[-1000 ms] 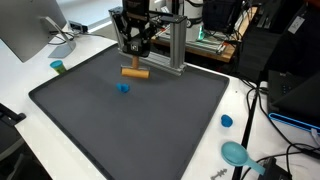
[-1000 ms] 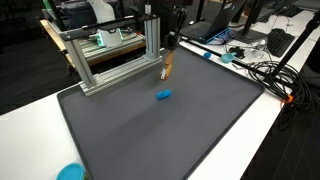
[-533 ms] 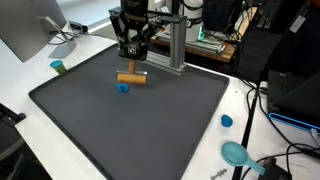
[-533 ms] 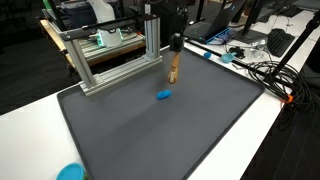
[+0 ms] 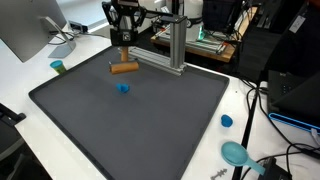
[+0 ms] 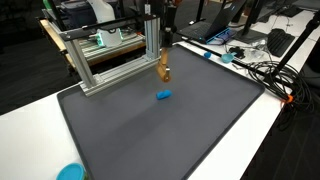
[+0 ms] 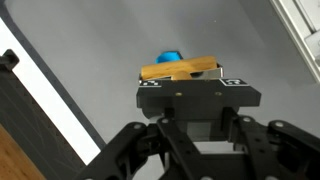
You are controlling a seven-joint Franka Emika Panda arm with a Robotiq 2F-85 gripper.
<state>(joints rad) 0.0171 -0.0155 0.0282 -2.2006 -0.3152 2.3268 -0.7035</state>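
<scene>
Matte black tool [image 7: 186, 80] seen in the wrist view: a broad, flat block with a small white marking [image 7: 150, 86] at each upper corner. Behind the block, angular black linkage bars [image 7: 130, 140] splay outward. It looks dark and boxy in both exterior views.

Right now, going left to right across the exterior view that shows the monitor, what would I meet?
Monitor → cup → dowel → cap. The blue block lies straight below the dowel, so it is left out.

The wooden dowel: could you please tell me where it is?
In both exterior views the dowel is held in the gripper above the mat, close beside the metal frame.
</scene>
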